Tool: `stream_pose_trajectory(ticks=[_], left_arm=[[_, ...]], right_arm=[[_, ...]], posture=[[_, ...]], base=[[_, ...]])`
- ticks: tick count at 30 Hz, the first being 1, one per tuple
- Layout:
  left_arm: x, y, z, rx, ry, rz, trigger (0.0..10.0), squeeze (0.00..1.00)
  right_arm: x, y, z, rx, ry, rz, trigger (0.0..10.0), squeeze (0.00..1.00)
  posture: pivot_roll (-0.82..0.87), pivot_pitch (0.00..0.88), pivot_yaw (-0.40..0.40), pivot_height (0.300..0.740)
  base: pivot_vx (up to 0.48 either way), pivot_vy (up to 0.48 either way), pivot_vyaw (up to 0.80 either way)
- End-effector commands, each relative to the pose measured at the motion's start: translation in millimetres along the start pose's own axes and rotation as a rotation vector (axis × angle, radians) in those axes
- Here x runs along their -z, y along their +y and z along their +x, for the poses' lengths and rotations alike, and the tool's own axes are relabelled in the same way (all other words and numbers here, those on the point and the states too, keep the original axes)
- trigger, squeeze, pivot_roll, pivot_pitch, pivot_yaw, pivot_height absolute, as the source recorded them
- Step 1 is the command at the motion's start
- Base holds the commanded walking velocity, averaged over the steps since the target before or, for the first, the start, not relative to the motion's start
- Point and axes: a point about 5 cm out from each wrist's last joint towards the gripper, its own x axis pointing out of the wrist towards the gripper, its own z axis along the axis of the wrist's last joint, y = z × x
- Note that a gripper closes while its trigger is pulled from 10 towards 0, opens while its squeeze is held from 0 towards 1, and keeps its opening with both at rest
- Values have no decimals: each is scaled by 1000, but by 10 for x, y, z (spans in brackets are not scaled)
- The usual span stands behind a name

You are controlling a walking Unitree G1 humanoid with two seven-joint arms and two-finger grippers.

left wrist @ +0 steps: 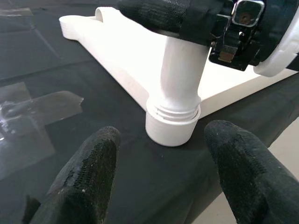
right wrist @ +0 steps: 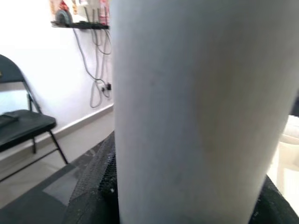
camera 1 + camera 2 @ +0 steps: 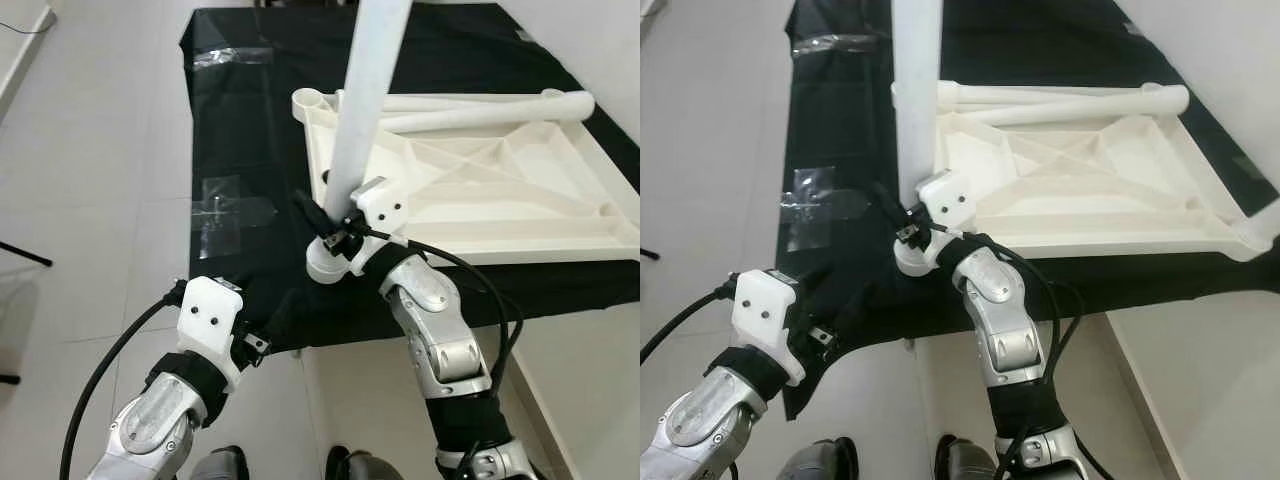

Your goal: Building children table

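Observation:
A white tabletop lies upside down on a black-covered table. A white table leg stands nearly upright, its threaded end in the round corner socket at the tabletop's near left corner. My right gripper is shut on this leg just above the socket, and one black finger shows beside the leg. My left gripper is open, low at the table's front edge, and it points at the socket from a short way off. Nothing is between its fingers.
Two loose white legs lie across the far side of the tabletop. Clear tape patches stick to the cloth to the left of the socket. Pale tiled floor surrounds the table. A black folding chair stands by a wall.

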Motion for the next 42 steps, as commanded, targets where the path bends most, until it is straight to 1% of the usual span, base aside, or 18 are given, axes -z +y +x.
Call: stream_pose_trajectory(ticks=[1, 2, 5, 6, 7, 8, 9, 10, 12, 22, 23, 32, 36, 38, 39, 40, 41, 42], left_arm=[[33, 9, -19, -10, 12, -8, 10000, 0], [32, 5, -12, -9, 10, -7, 10000, 0], [31, -1, -5, -7, 9, -8, 10000, 0], [30, -4, 1, -5, 8, -8, 10000, 0], [32, -9, 9, -2, 7, -9, 10000, 0], [32, -9, 9, -2, 7, -9, 10000, 0], [30, -20, 25, 3, 5, -9, 10000, 0], [30, -20, 25, 3, 5, -9, 10000, 0], [25, -25, 31, 5, 3, -8, 10000, 0], [19, -25, 22, 8, 4, -5, 10000, 0], [16, -31, 20, 10, 4, -7, 10000, 0], [9, -34, 14, 14, 6, -8, 10000, 0], [9, -30, 11, 17, 7, -8, 10000, 0], [14, -24, 12, 18, 10, -7, 10000, 0], [14, -24, 12, 18, 10, -7, 10000, 0], [13, -21, 12, 19, 10, -4, 10000, 0], [11, -8, 9, 18, 11, -2, 10000, 0], [9, 1, 7, 17, 10, 0, 10000, 0]], right_arm=[[353, 59, -103, -47, 182, 54, 10000, 71], [244, 38, -57, -100, 125, 84, 10000, 1000], [169, -16, -27, -142, 84, 84, 10000, 1000], [116, -53, -7, -173, 55, 82, 10000, 1000], [61, -105, 29, -253, 14, 108, 10000, 1000], [61, -105, 29, -253, 14, 108, 10000, 1000], [-4, -172, 78, -439, -18, 116, 10000, 0], [-4, -172, 78, -439, -18, 116, 10000, 0], [-45, -225, 116, -552, -7, 93, 10000, 0], [-183, -305, 224, -739, 29, 51, 10000, 0], [-190, -312, 223, -767, 31, 59, 0, 0], [-162, -353, 223, -808, 13, 80, 0, 0], [-102, -411, 156, -751, 21, 72, 0, 0], [-74, -515, 95, -644, 25, 58, 0, 0], [-74, -515, 95, -644, 25, 58, 0, 0], [-58, -555, 64, -571, 26, 45, 0, 0], [6, -555, 44, -438, 47, 58, 0, 0], [53, -550, 30, -351, 63, 68, 0, 0]], posture=[[78, 263, -83, 740], [79, 263, -83, 740], [77, 263, -83, 740], [77, 263, -83, 740], [69, 261, -78, 740], [69, 261, -78, 740], [78, 262, -79, 740], [78, 262, -79, 740], [82, 263, -78, 740], [94, 272, -82, 740], [95, 276, -83, 740], [93, 284, -80, 740], [86, 286, -77, 740], [86, 284, -75, 740], [86, 284, -75, 740], [86, 284, -75, 740], [84, 284, -80, 740], [84, 284, -80, 740]], base=[[0, 0, 0], [0, 0, 0], [0, 0, 0], [0, 0, 0], [0, 0, 0], [0, 0, 0], [0, 0, 0], [0, 0, 0], [0, 0, 0], [0, 0, 0], [0, 0, 0], [0, 0, 0], [0, 0, 0], [0, 0, 0], [0, 0, 0], [0, 0, 0], [0, 0, 0], [0, 0, 0]])
